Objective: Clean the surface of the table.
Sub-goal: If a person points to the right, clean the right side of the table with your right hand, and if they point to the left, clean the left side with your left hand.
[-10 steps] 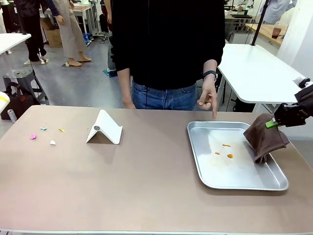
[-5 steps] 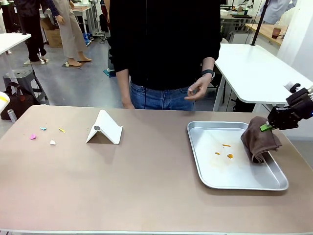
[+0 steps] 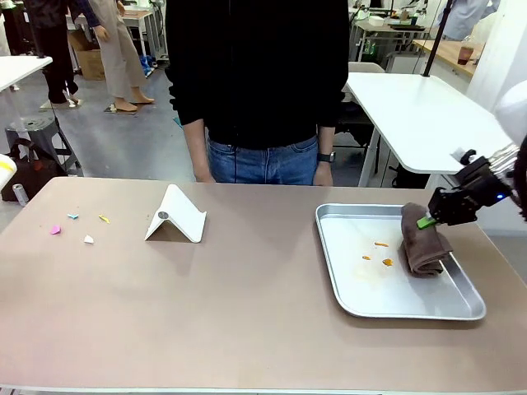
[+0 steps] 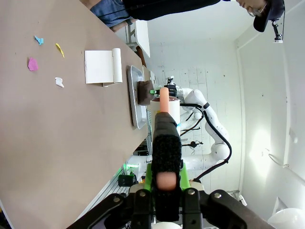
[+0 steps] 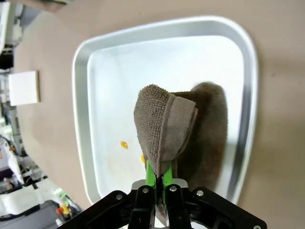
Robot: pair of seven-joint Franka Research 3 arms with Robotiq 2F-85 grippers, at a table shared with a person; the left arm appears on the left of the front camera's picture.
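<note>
A wide tan counter [image 3: 247, 313] runs across the front view from edge to edge. A person [image 3: 255, 82] in a black top and jeans stands at its far side, arms hanging down.

On the right part of the counter lies a silver tray [image 3: 354, 304]. A brown cloth [image 3: 422, 243] sits bunched on the tray's right half, its lower end resting on the tray floor. The right pincer [image 3: 428, 220] comes in from the right edge and is clamped on the cloth's upper fold. In the right wrist view, the green pads of this pincer [image 5: 157, 174] press together on a pinched ridge of cloth [image 5: 167, 124], with the tray's rim [image 5: 251, 71] curving around it. A few orange crumbs [image 3: 384, 253] lie on the tray floor just left of the cloth.

Left of centre, a white folded stand [image 3: 175, 216] rests on the counter like a small tent. Further left, near the far edge, small paper scraps [image 3: 88, 239] lie loose: pink, blue, yellow and white, close to each other but apart.

In the left wrist view, the left pincer [image 4: 165, 171] is held above the counter [image 4: 57, 143], well apart from the scraps. It is clamped on a rough black rod [image 4: 166, 138] with a peach tip, which points along the fingers.
</note>
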